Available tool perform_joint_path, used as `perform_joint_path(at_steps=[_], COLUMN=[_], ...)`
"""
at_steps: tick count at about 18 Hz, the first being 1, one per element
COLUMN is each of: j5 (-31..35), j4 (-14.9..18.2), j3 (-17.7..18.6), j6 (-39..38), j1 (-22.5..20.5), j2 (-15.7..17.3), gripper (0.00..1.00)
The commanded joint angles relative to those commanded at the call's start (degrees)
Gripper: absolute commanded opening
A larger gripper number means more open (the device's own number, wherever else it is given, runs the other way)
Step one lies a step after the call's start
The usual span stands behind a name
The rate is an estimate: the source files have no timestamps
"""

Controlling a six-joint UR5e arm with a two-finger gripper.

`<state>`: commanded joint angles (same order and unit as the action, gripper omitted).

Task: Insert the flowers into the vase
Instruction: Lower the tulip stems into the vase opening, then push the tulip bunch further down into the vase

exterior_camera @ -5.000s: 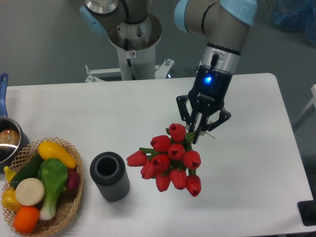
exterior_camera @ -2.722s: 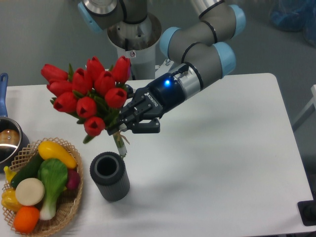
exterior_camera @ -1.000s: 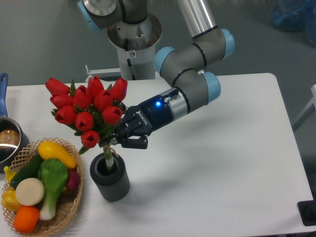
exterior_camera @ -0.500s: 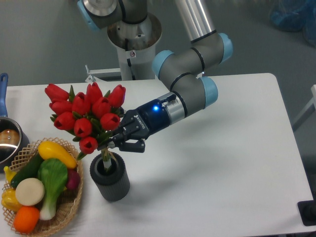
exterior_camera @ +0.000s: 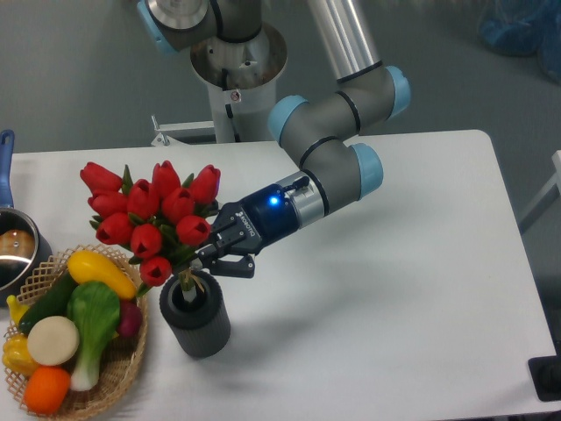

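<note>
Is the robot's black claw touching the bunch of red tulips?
Touching. The fixed camera shows the gripper clamped on the tulips' green stems just above the dark grey vase.

You see the red tulip flowers [exterior_camera: 149, 221] upright, stems down inside the dark grey ribbed vase [exterior_camera: 196, 317] just right of the wicker basket [exterior_camera: 125, 368].

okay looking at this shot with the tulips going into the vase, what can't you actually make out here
From the single fixed camera:
- How deep the stems of the flowers reach inside the vase: its dark wall hides them.
- Where the gripper fingertips meet the stems: leaves and buds cover that spot.
- The steel pot: cut off by the left edge.
- The basket: its bottom runs off the lower edge.
- The far side of the vase: out of sight.
</note>
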<state>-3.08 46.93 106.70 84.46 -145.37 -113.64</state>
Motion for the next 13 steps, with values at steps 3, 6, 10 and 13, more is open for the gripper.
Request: perform_joint_path(at_steps=[3, 6, 10, 13], j5=[0.09, 0.09, 0.09, 0.09], j4=[-0.35, -0.35, -0.44, -0.44], j3=[0.09, 0.35, 0.7, 0.7], j6=[0.44, 2.63, 3.87, 3.95], j1=[0.0, 0.0, 0.0, 0.0], j2=[-0.79, -1.58, -2.28, -2.9], gripper=[0.12, 0.15, 0.15, 0.15])
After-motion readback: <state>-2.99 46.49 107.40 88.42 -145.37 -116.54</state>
